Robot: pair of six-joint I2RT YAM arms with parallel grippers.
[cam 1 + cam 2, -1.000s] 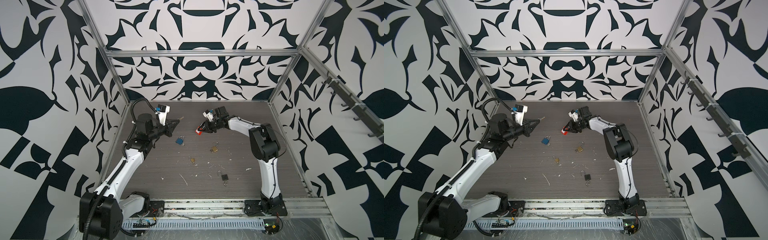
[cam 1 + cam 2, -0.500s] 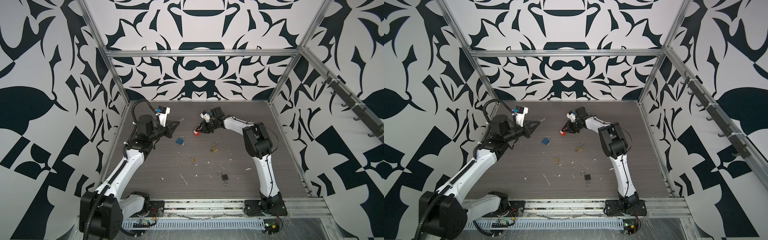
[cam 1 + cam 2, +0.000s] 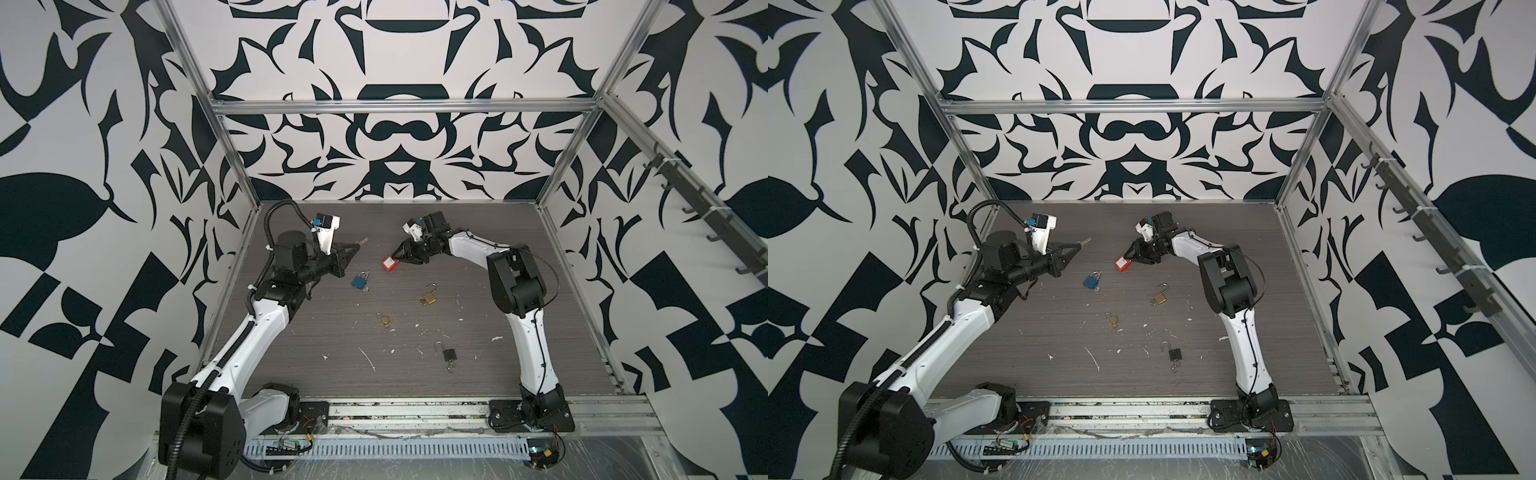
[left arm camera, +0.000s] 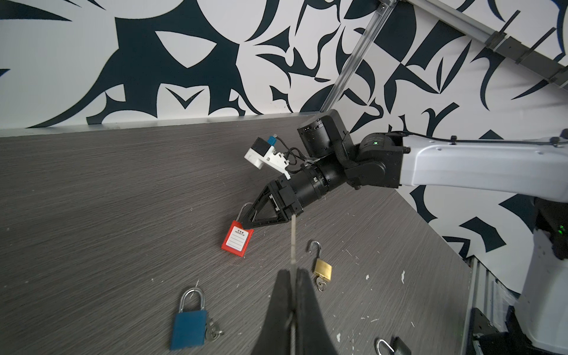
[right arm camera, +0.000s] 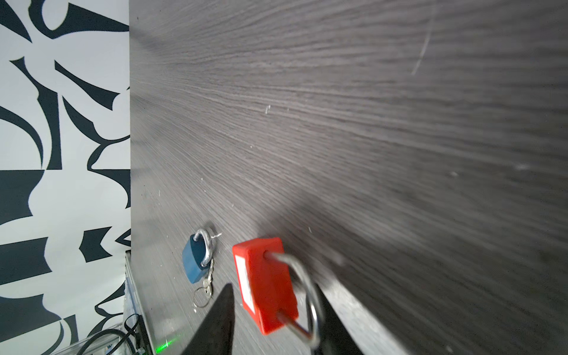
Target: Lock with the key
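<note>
While your left gripper (image 4: 294, 272) is pinched tight on the thin, stiff key (image 4: 294, 239), look farther out, where your right gripper (image 5: 273, 289) stands partly open around the hard red padlock (image 4: 237, 241) on the table (image 4: 123, 199), probably best grabbed by its flat sides, not its slippery loop.

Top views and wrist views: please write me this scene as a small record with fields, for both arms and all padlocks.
left fingers: shut on a key, blade sticking out past the tips
right fingers: apart, around the red padlock at its shackle
red padlock: appears to rest tilted on the table, between the arms
blue padlock: shackle closed, keys hanging from it
large brass padlock: shackle open
small brass padlock: mid table, shackle too small to judge
black padlock: shackle open, nearest the arm bases
</note>
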